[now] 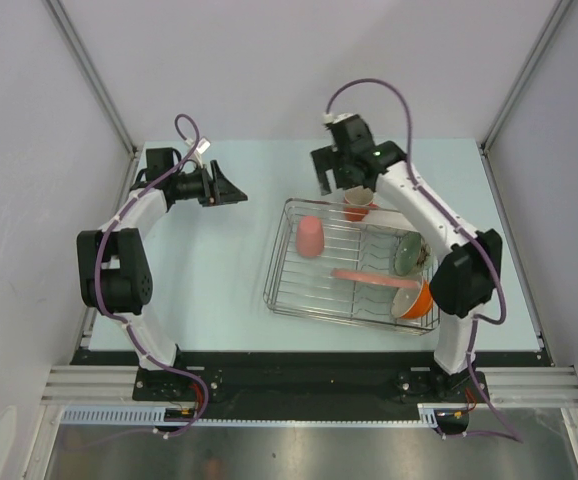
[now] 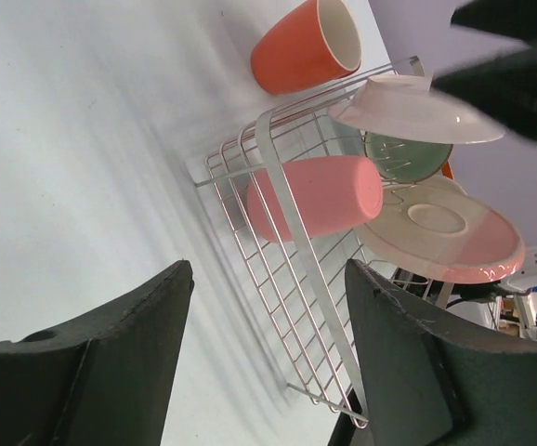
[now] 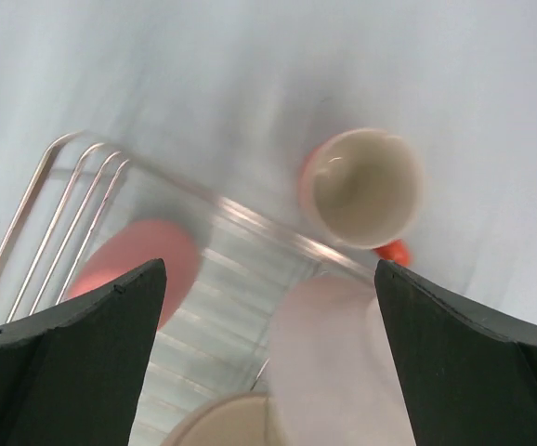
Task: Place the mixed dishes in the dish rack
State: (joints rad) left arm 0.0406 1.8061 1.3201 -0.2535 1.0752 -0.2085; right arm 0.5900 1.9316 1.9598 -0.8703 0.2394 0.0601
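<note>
The silver wire dish rack stands right of centre. In it lie the pink tumbler upside down, the sage-green bowl, the pink-and-cream plate and the orange bowl. The white plate leans in the rack's far end. The orange mug stands upright on the table just outside the rack's far rim. My right gripper hovers open and empty above the mug. My left gripper is open and empty, left of the rack.
The light table top is walled by grey panels left, right and behind. In the left wrist view the rack's near corner lies between my fingers and my right gripper's black fingers show at the top right.
</note>
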